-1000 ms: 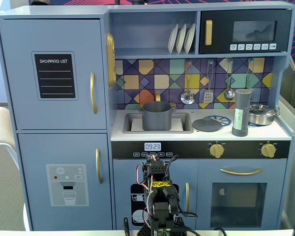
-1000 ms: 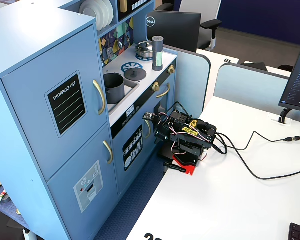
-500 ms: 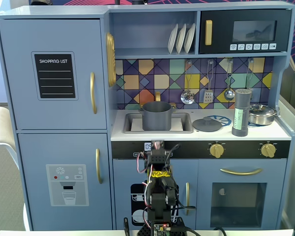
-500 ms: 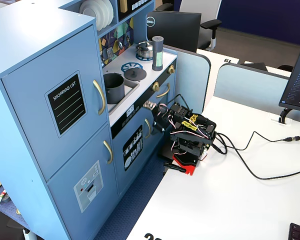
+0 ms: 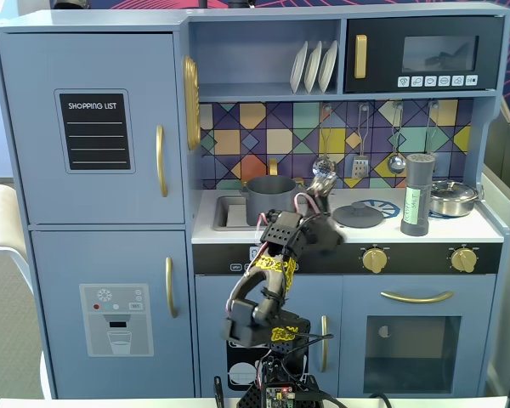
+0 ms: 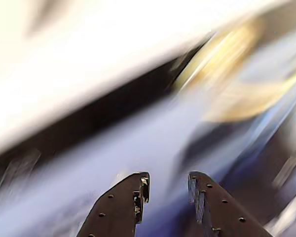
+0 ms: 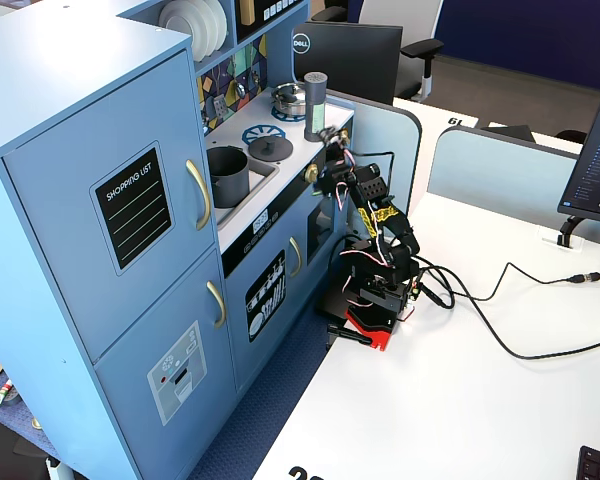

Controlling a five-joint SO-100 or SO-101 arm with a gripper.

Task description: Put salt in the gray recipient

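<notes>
The salt shaker (image 5: pixel 416 195) stands upright on the right of the toy kitchen's counter, dark gray with a pale green label; it also shows in the other fixed view (image 7: pixel 315 105). The gray recipient (image 5: pixel 269 197), a matte gray pot, sits in the sink on the left (image 7: pixel 227 172). My gripper (image 5: pixel 327 235) hangs in front of the counter's front edge, between pot and shaker, apart from both (image 7: pixel 332 158). In the wrist view my gripper (image 6: pixel 168 178) is open and empty, and the background is motion-blurred.
A flat gray disc lid (image 5: pixel 357 214) lies on the counter between sink and shaker. A shiny steel pan (image 5: pixel 453 197) stands at the far right. Gold knobs (image 5: pixel 375 259) line the front panel. Utensils hang on the backsplash. The arm's base (image 7: pixel 375 300) stands on the white table.
</notes>
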